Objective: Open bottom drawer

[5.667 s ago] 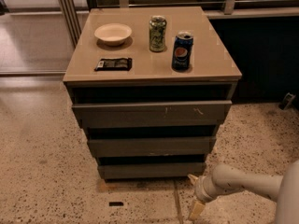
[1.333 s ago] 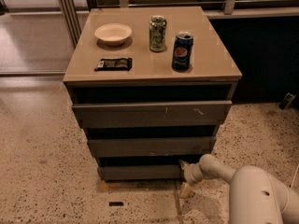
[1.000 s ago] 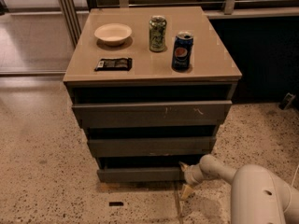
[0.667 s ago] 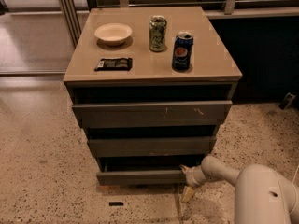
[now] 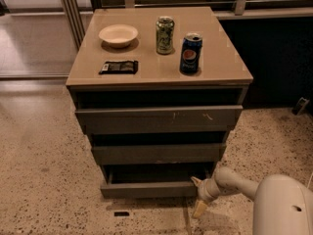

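The bottom drawer (image 5: 149, 189) is the lowest of three grey-brown handleless drawers in the cabinet. It stands pulled out a little, and a dark gap shows above its plain front. My gripper (image 5: 198, 195) is at the drawer front's right end, low near the floor. One finger (image 5: 197, 181) rests at the drawer's top right corner, and the other finger (image 5: 200, 208) points down toward the floor. My white arm (image 5: 234, 182) reaches in from the lower right.
The cabinet top (image 5: 220, 62) holds a white bowl (image 5: 118, 35), a green can (image 5: 165, 28), a blue Pepsi can (image 5: 190, 53) and a dark packet (image 5: 119, 66). The middle drawer (image 5: 157, 153) and scratched top drawer (image 5: 159, 119) sit above. Speckled floor (image 5: 44, 180) lies around, with a small dark object (image 5: 121, 213) on it.
My gripper came from the right to the bottom drawer's right end. The drawer has since slid outward toward the camera, and the gripper moved with it.
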{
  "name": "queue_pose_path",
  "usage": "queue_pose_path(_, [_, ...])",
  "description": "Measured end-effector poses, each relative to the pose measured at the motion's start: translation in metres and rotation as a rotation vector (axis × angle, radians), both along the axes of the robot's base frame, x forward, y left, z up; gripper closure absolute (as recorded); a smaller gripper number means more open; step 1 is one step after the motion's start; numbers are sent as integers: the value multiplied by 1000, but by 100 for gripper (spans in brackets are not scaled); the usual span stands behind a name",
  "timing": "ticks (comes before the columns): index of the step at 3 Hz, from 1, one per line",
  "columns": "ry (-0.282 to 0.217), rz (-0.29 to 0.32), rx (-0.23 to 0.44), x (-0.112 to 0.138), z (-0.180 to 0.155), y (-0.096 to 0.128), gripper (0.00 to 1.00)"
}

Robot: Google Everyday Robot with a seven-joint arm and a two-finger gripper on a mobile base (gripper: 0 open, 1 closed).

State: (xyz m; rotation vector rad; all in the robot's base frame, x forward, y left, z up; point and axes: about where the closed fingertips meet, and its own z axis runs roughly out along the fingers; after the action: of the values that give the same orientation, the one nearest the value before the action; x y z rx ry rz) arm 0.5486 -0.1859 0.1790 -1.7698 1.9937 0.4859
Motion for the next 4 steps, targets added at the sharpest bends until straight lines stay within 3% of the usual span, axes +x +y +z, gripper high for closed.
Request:
queue_pose_path(2, [107,-28,46,-40,2,-2,0])
queue_pose_path(4, [218,-10,48,-74,18,0,0])
